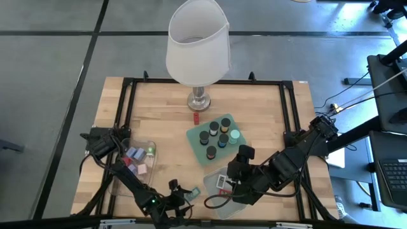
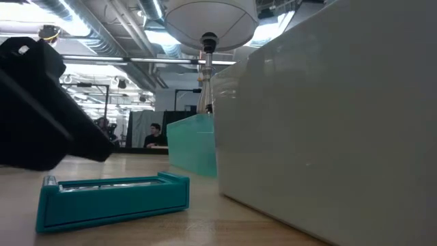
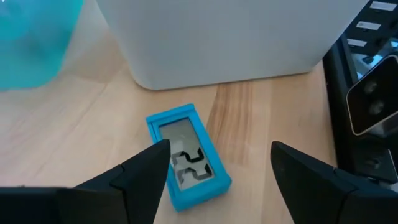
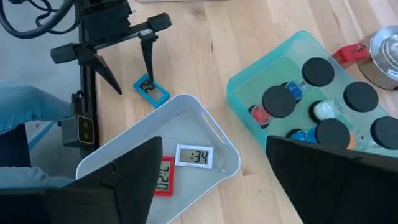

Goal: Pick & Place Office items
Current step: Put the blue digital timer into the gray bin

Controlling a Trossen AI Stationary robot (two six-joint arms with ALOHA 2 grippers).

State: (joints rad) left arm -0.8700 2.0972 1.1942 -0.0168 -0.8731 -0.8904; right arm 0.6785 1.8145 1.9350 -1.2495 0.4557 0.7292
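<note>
Left hand [image 3: 214, 171] open, over flat rectangular teal clock [image 3: 187, 155]

The light is even and bright, coming from above; in the low view ceiling lamps [image 2: 102, 65] glow in the room behind. Shadows on the wooden table [image 1: 165, 105] are soft and weak. The low view is sharp on the teal rectangle [image 2: 113, 198], while the room behind is slightly blurred. In the left wrist view the mint tray [image 3: 31, 37] is out of focus.
</note>
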